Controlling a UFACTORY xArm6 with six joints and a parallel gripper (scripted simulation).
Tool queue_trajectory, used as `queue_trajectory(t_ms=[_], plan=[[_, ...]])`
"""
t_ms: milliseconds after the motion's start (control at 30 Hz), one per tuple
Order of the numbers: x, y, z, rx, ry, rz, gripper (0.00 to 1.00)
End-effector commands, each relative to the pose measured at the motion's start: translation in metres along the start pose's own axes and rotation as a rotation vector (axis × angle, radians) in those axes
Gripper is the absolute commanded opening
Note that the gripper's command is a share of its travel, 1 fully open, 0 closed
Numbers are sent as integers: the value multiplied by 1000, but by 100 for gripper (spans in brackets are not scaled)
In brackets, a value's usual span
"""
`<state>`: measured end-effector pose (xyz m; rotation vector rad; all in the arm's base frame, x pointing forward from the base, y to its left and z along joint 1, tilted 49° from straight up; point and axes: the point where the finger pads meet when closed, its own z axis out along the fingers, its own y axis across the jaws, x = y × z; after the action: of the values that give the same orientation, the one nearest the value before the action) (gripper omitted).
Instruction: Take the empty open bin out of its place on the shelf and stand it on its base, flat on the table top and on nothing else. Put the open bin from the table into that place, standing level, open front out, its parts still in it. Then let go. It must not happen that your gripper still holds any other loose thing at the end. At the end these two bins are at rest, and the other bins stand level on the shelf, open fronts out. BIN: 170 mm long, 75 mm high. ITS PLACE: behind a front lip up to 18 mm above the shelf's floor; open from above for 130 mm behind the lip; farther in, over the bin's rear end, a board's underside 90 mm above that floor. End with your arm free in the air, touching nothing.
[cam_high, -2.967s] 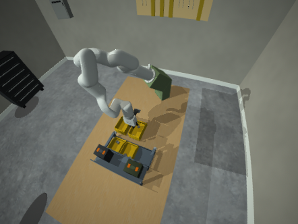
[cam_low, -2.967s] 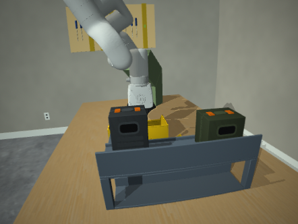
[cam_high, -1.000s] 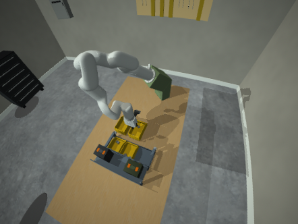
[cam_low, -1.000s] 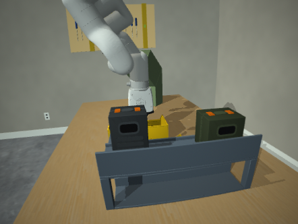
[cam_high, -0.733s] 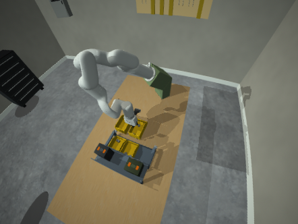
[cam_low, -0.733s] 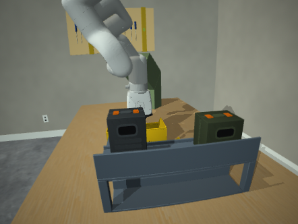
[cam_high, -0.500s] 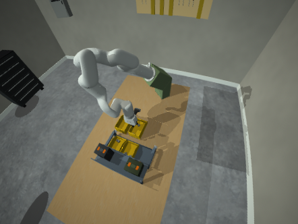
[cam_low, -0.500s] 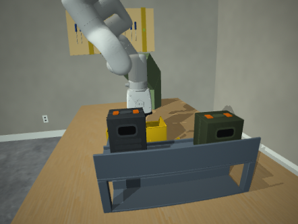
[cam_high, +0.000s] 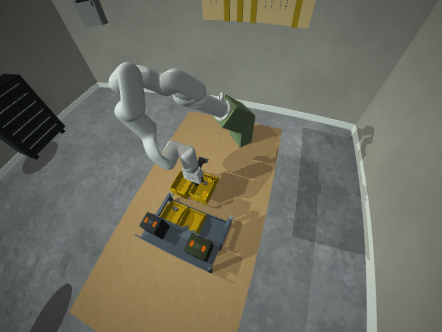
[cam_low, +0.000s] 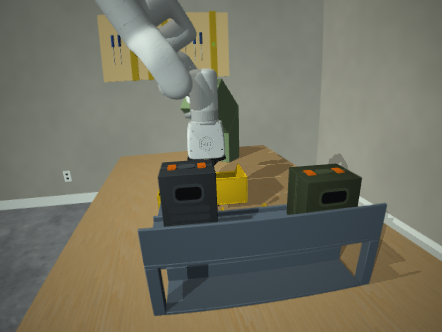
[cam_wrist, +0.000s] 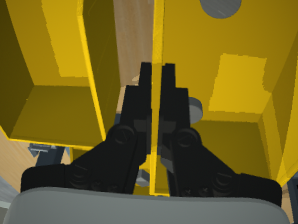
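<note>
Gripper (cam_high: 200, 182) (cam_low: 205, 161) (cam_wrist: 157, 82) narrow, pinching one side wall of the parts bin (cam_high: 207, 193) (cam_low: 233, 189) (cam_wrist: 237, 85), beside the empty bin (cam_high: 180, 185) (cam_low: 159, 199) (cam_wrist: 62, 112), both outside the shelf (cam_high: 175, 245) (cam_low: 260, 245); can't tell if the held one's base is off the table. Off-centre grip could let it roll and spill parts; swinging sideways could knock its neighbour; coming in low could snag the front lip

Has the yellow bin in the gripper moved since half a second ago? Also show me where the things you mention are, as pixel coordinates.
Yes: in the exterior view, the yellow bin (cam_high: 206, 192) (cam_low: 232, 191) (cam_wrist: 197, 60) is now higher against the black case (cam_high: 159, 229) (cam_low: 188, 210).
</note>
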<state>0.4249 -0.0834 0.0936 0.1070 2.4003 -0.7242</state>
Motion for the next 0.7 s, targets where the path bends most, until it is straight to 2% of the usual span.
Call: queue_trajectory(t_ms=[0,433,533,667], plan=[[0,0,-2,0,0,0,0],[0,2,-2,0,0,0,0],[0,9,-2,0,0,0,0],[2,33,-1,0,0,0,0]])
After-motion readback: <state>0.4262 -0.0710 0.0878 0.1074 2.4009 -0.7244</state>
